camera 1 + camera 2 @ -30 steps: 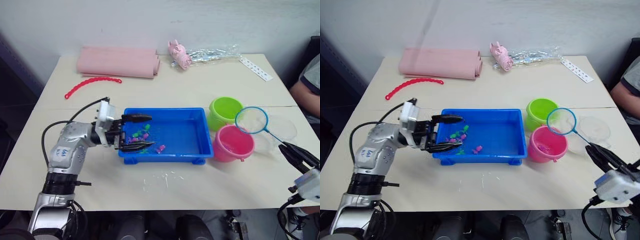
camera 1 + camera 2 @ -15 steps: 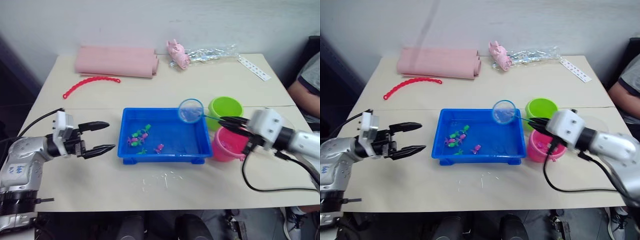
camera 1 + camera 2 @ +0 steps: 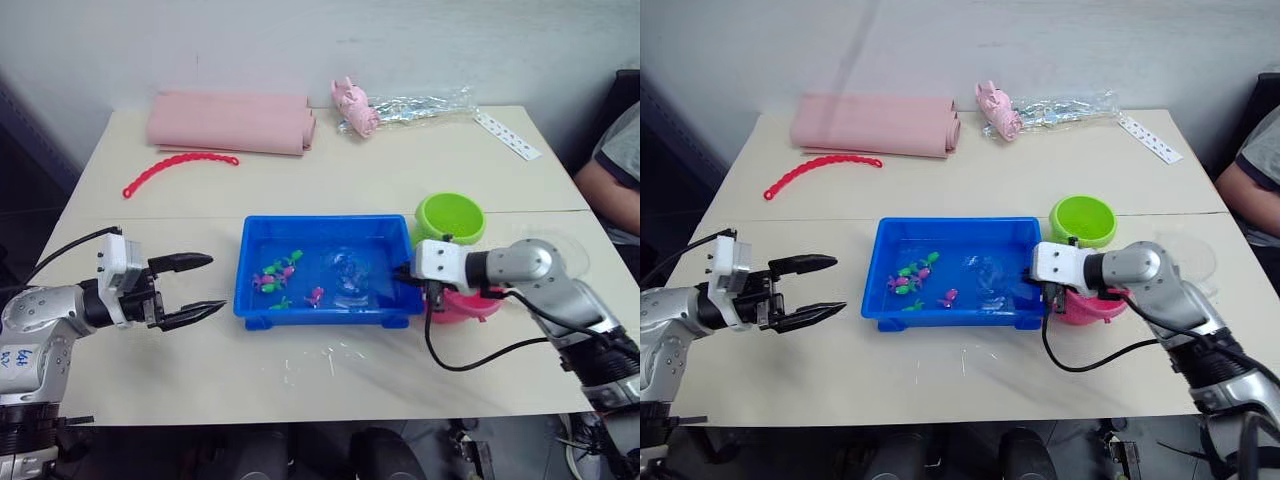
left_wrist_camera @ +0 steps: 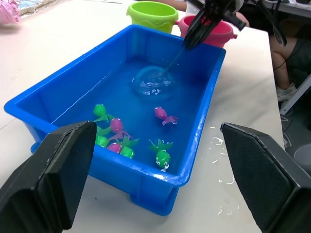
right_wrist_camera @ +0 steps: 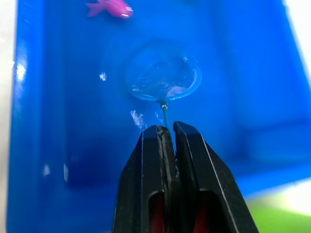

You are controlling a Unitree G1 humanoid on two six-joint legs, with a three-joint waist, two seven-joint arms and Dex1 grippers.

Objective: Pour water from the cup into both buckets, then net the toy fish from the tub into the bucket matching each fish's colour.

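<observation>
1. With the small round blue-rimmed mesh net (image 5: 163, 80) dipped into the water of the shallow bright blue plastic tub (image 3: 262, 300), the step in hand looks like scooping a fish; right claw (image 5: 166, 133) is clamped on the net's thin stick
2. To do it well: slide the hoop low under the nearest magenta toy fish (image 3: 315, 295), just beside it, then lift level so it stays in the mesh
3. Other tiny green and pink toy fish (image 3: 275, 276) cluster toward the tub's left end
4. Net's long axis runs along the tub's length, hoop pointing to the robot's left, handle back toward the pink plastic bucket (image 3: 468, 305); lime green plastic bucket (image 3: 451, 216) sits behind it
5. Left claw (image 3: 197, 289) hangs open and empty over the surface (image 3: 350, 370), near the tub's left end
</observation>
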